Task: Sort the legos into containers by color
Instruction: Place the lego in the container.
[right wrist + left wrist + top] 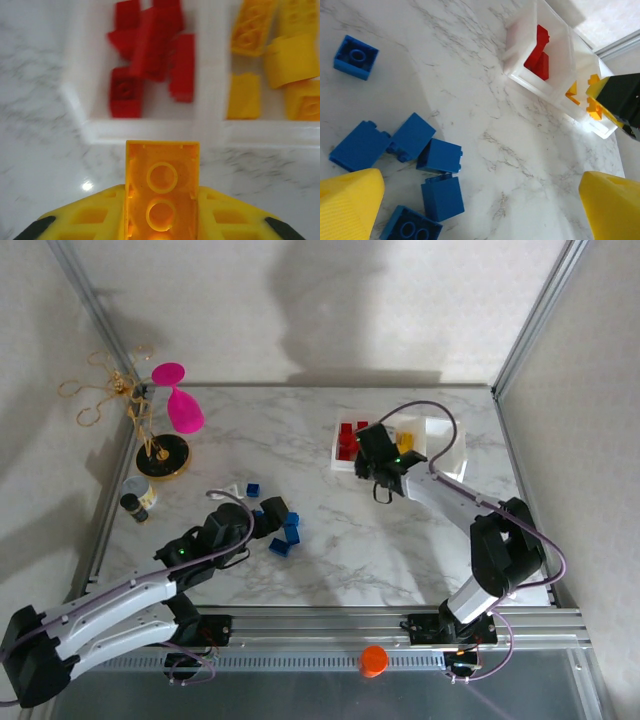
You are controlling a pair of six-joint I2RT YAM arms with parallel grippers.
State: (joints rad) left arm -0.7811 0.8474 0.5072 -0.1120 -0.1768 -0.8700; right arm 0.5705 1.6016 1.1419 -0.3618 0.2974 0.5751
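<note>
The containers [440, 423] stand at the back right of the marble table, with red legos [348, 438] in the left bin and yellow ones [405, 440] in the middle bin. My right gripper [383, 485] hovers just in front of them. In the right wrist view it [162, 197] is shut on a yellow lego [162, 170], hollow side up, just short of the white rim [150, 131]. Several blue legos [285, 532] lie beside my left gripper [262, 522]. In the left wrist view they [439, 156] lie left of the open left gripper [480, 200], whose jaws hold nothing.
A pink hourglass-shaped ornament [182, 405], a gold wire stand with a round black base [162, 455] and a small black-capped jar [137, 500] sit at the far left. One blue brick [254, 487] lies apart from the pile. Metal frame posts [535, 310] edge the table.
</note>
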